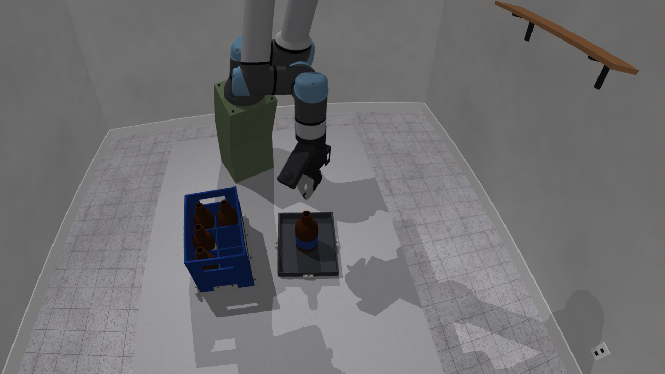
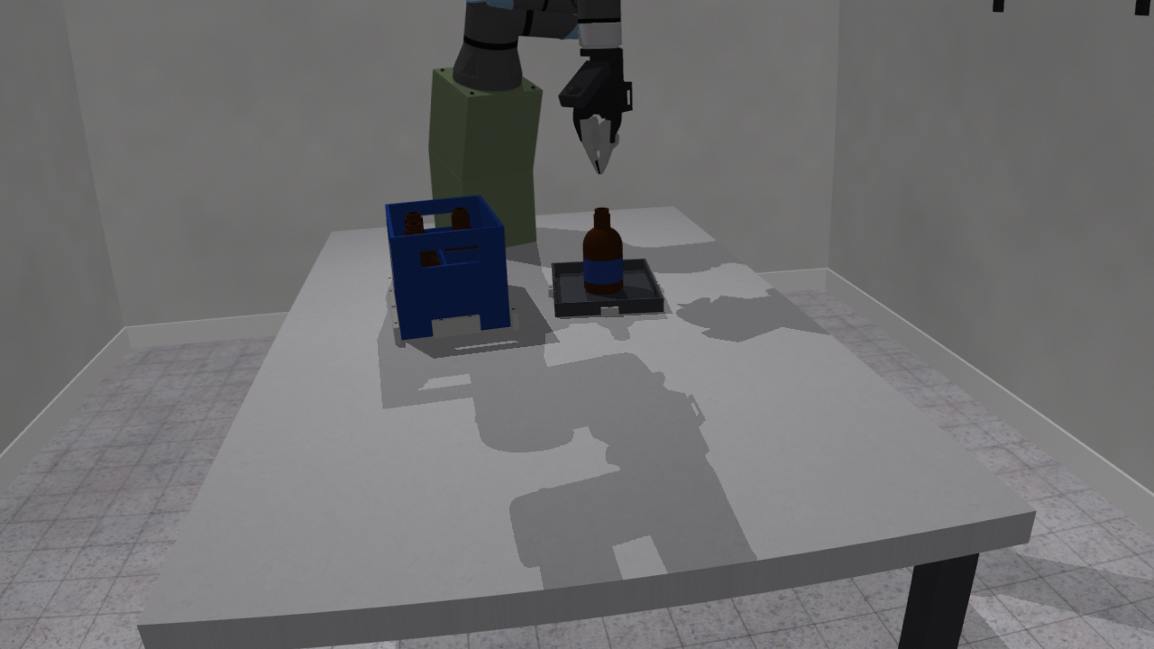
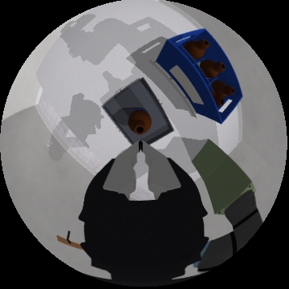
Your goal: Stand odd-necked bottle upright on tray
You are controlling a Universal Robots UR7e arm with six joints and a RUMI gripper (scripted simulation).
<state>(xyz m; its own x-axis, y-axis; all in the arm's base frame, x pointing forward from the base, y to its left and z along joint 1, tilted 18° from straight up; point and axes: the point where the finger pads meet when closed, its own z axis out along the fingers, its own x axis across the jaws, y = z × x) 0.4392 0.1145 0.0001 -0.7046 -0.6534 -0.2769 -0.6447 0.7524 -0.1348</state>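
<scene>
One bottle (image 1: 306, 235) (image 2: 602, 254) (image 3: 140, 121) is standing upright on the tray (image 1: 308, 274) (image 2: 609, 305) (image 3: 168, 119), its blue label showing outside but mostly hidden from the wrist. Above, the gripper (image 1: 305, 197) (image 2: 599, 170) (image 3: 140, 141) is hanging closed, gripping nothing.

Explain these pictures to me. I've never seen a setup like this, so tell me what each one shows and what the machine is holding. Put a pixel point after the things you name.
The machine is a single jointed robot arm on a green pedestal (image 1: 251, 139) (image 2: 484, 153) (image 3: 222, 177), ending in a two-fingered claw (image 1: 305, 197) (image 2: 599, 170) (image 3: 140, 141).

The top view looks down from above, the exterior view looks across the table from its far end, and the round wrist view looks past the claw's own fingers.

On the table (image 2: 564, 516) stand a blue crate (image 1: 223, 274) (image 2: 452, 290) (image 3: 164, 56) with four brown bottles inside, and a dark tray (image 1: 308, 274) (image 2: 581, 308) (image 3: 120, 93) bearing one upright bottle with a blue label (image 1: 306, 230) (image 2: 602, 246) (image 3: 140, 120).

The claw is shut above that bottle, holding nothing.
</scene>
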